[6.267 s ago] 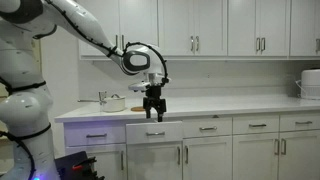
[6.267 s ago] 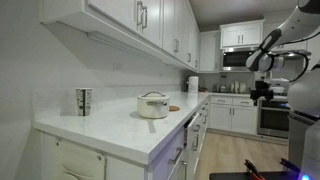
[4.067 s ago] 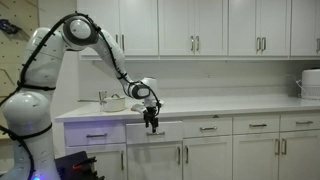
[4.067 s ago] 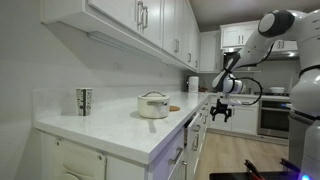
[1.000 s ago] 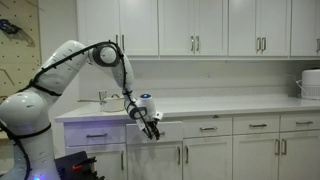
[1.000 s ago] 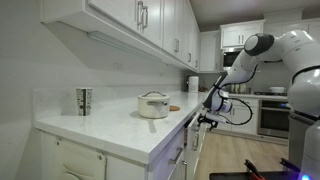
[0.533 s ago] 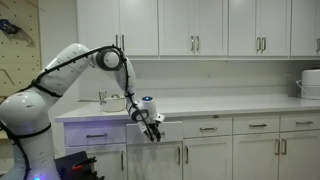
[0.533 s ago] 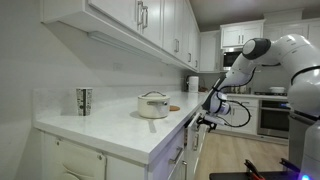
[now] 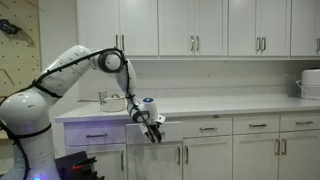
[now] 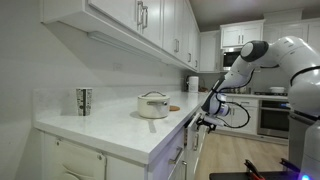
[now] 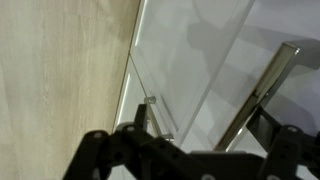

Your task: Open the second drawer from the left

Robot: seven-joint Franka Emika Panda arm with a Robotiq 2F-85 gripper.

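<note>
The second drawer from the left [image 9: 165, 132] is a shallow white drawer with a short silver bar handle, just under the counter edge. My gripper [image 9: 153, 128] is tilted against its front at the handle. In the side-on exterior view, the gripper [image 10: 205, 121] sits just below the counter edge. In the wrist view, the silver handle [image 11: 268, 90] runs diagonally across the white panel between my dark fingers [image 11: 215, 130]. The fingers stand apart and do not clamp the handle. How far the drawer is out, if at all, I cannot tell.
More drawers [image 9: 207, 128] and cabinet doors [image 9: 215, 160] run along under the white counter [image 9: 230, 105]. A white pot [image 10: 153, 105] and a cup [image 10: 83, 101] stand on the counter. Upper cabinets [image 9: 190, 25] hang above. Wood floor [image 11: 60, 70] lies below.
The arm has come down from above the counter to the drawer front. Over the last second the gripper has barely shifted at the handle.
</note>
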